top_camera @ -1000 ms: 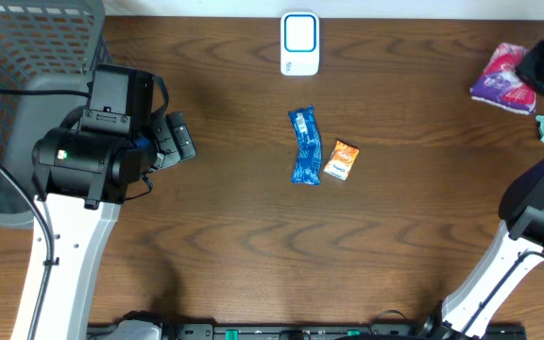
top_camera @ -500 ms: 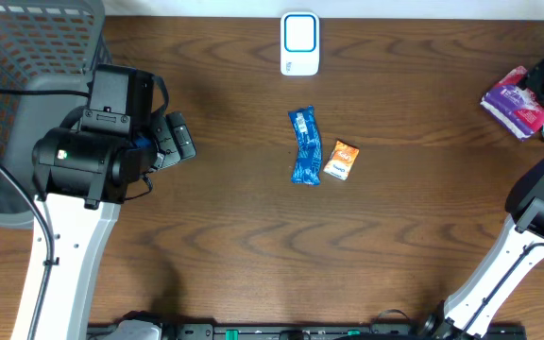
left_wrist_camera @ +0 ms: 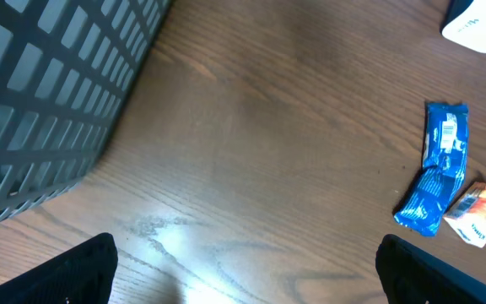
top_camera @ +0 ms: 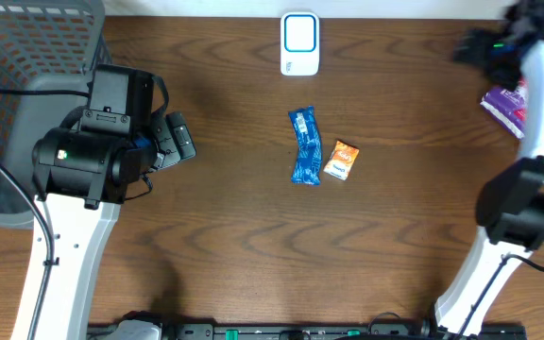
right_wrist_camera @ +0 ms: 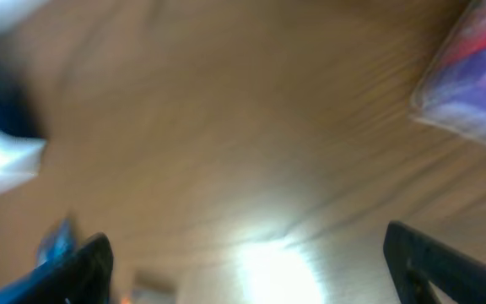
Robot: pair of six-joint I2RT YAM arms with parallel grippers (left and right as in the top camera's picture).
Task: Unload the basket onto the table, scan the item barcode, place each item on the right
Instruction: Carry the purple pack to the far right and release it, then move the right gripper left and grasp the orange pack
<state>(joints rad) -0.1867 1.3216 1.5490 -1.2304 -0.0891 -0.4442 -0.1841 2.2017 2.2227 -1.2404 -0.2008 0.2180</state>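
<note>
Here's the bench (top_camera: 253,246), dark wood grain, with a few packets out on it. Dead centre lies the blue packet (top_camera: 305,146), long and slightly bent, flat on the wood. Just beside it on the right sits the small orange packet (top_camera: 343,161), so close I cannot tell whether the two touch. Up at the far edge, roughly in line with them, rests the white scanner (top_camera: 299,42), its blue-framed window facing up, well apart from both. Over at the right edge is the purple packet (top_camera: 506,102), lying on the wood and partly hidden behind the right arm.

Now the left pincer (left_wrist_camera: 243,283): jaws spread wide, nothing between them, hovering over bare wood next to the grey basket (top_camera: 17,85) that fills the left corner. In the left wrist view the blue packet shows a pale printed patch near its far end, too small to read.

Across to the right pincer (right_wrist_camera: 247,270), up near the far right corner of the bench. Its wrist view is badly blurred, but the two dark fingertips stand far apart in the lower corners with only wood between them, so it's open and empty. The purple packet smears across the upper right of that view, clear of both fingers.
</note>
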